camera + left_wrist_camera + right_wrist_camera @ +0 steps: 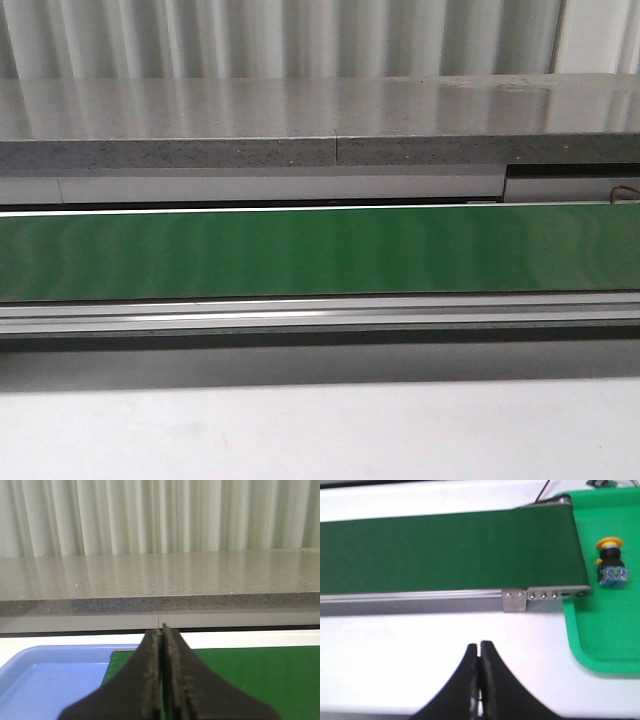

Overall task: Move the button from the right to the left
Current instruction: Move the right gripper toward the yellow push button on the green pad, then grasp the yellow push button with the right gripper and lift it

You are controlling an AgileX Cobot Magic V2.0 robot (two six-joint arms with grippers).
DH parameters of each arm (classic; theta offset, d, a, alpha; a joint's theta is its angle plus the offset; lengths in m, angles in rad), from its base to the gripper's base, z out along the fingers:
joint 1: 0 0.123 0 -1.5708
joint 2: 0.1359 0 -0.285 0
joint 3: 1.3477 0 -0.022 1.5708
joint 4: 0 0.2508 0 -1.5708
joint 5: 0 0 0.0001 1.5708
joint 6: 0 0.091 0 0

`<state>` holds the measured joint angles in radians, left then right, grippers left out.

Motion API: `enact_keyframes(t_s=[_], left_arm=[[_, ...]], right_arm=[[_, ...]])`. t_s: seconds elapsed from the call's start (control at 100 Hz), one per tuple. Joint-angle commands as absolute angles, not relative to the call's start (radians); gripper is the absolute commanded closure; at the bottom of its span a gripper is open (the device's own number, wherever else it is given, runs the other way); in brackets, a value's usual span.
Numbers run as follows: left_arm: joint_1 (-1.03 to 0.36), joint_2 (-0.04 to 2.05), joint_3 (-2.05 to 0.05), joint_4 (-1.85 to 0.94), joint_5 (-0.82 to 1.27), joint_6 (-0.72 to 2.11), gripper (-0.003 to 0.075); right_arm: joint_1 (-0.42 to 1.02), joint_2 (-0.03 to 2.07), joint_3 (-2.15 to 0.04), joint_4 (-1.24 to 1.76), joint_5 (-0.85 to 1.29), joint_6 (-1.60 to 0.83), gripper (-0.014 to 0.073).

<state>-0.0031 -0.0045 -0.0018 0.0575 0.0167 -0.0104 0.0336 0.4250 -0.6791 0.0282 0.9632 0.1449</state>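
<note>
Button: the small push-button switch with a round yellow-orange mushroom cap, black collar and blue boxy block (610, 563) lies in the bright green plastic tray (600, 645), just past the end of the belt; it seems tipped over, cap away from the block.
Belt: the long dark green conveyor belt (445, 550) with its silver aluminium side rail (420, 596) runs across the white bench (395, 650); nothing rides on it in the front view.
Right hand: the black two-finger right hand (479, 652) hangs over the bench near the belt's rail, fingers pressed together, holding nothing; it is well apart from the button.
Left hand: the black left hand (162, 636) is likewise closed and empty, pointing over the belt, with the pale blue plastic tray (45, 680) beside the belt's other end.
Step in hand: likely the reach for the button, not yet begun.
Doing it well: the right hand should spread its fingers before descending, come over the tray wall from above, and close across the black collar or the block, not the rounded cap, which could slip.
</note>
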Motion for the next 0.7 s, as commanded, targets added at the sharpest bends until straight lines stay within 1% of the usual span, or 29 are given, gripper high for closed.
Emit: enact_keyframes(t_s=[0.0, 0.08, 0.28, 0.35, 0.4, 0.47, 0.52, 0.54, 0.59, 0.64, 0.69], left_arm=[[-0.01, -0.041, 0.023, 0.052, -0.062, -0.015, 0.074], [-0.01, -0.041, 0.023, 0.052, -0.062, -0.015, 0.074], [-0.01, -0.041, 0.023, 0.052, -0.062, -0.015, 0.074], [-0.01, -0.041, 0.023, 0.052, -0.062, -0.015, 0.074], [-0.01, -0.041, 0.023, 0.052, -0.062, -0.015, 0.074], [-0.01, -0.041, 0.023, 0.052, -0.062, -0.015, 0.074], [-0.01, -0.041, 0.023, 0.052, -0.062, -0.015, 0.074], [-0.01, -0.041, 0.023, 0.052, -0.062, -0.015, 0.074], [-0.01, -0.041, 0.023, 0.052, -0.062, -0.015, 0.074], [-0.01, -0.041, 0.023, 0.052, -0.062, -0.015, 0.074], [-0.01, -0.041, 0.023, 0.052, -0.062, -0.015, 0.074]], right_arm=[[0.027, 0.509, -0.779, 0.018, 0.993, 0.14, 0.0661], [0.027, 0.547, -0.813, 0.033, 0.994, 0.14, 0.0661], [0.027, 0.576, -0.814, 0.041, 0.987, 0.14, 0.0654], [0.027, 0.576, -0.814, 0.041, 0.987, 0.14, 0.0609], [0.027, 0.576, -0.814, 0.041, 0.987, 0.14, 0.0542], [0.027, 0.576, -0.814, 0.041, 0.987, 0.14, 0.0398], [0.027, 0.576, -0.814, 0.041, 0.982, 0.14, 0.0259], [0.027, 0.576, -0.814, 0.041, 0.978, 0.14, 0.0223], [0.027, 0.576, -0.814, 0.043, 0.971, 0.14, 0.0089], [0.027, 0.576, -0.814, 0.044, 0.971, 0.14, -0.0004], [0.027, 0.576, -0.814, 0.044, 0.97, 0.141, -0.006]])
